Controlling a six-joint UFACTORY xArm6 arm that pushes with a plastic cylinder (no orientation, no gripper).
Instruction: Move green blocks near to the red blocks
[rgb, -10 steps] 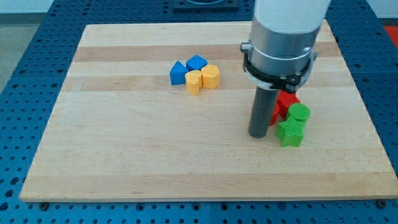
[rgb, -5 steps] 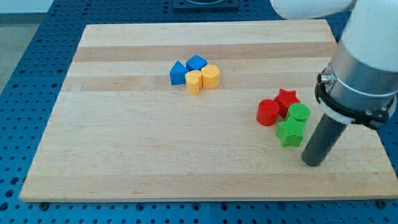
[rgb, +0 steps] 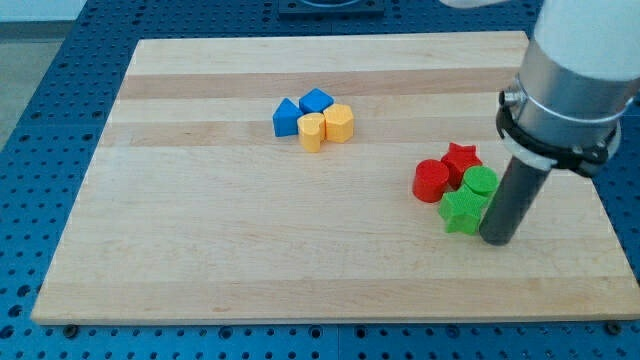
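A red cylinder (rgb: 431, 181) and a red star (rgb: 461, 158) sit at the view's right. A green cylinder (rgb: 480, 182) touches the red star's lower right. A green star (rgb: 463, 212) lies just below the red cylinder and the green cylinder. My tip (rgb: 497, 240) rests on the board right against the green star's right side, just below the green cylinder. The rod hides a little of the green star's right edge.
Two blue blocks (rgb: 301, 110) and two yellow blocks (rgb: 328, 126) form a cluster near the view's top centre. The wooden board (rgb: 200, 230) ends at the view's right edge well to the right of my tip.
My tip swung from left of the red and green blocks round to their lower right, then moved up-left against the green star. The green star shifted slightly left, toward the red cylinder.
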